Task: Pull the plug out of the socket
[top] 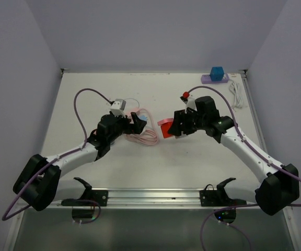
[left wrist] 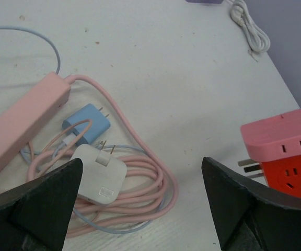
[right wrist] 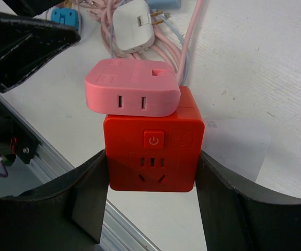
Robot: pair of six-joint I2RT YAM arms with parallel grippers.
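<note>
Left wrist view has the left end effector spread wide with nothing between its fingers, hovering well above the level of the white plug. That plug lies loose on the coiled pink cord, its prongs bare and pointing to the far side, well apart from the red socket. A blue plug sits just beyond it, beside the pink strip on the worktop. To the right of centre, the right end effector is clamped on the red socket, one finger pressed on each side. A pink adapter sits on top of that socket.
</note>
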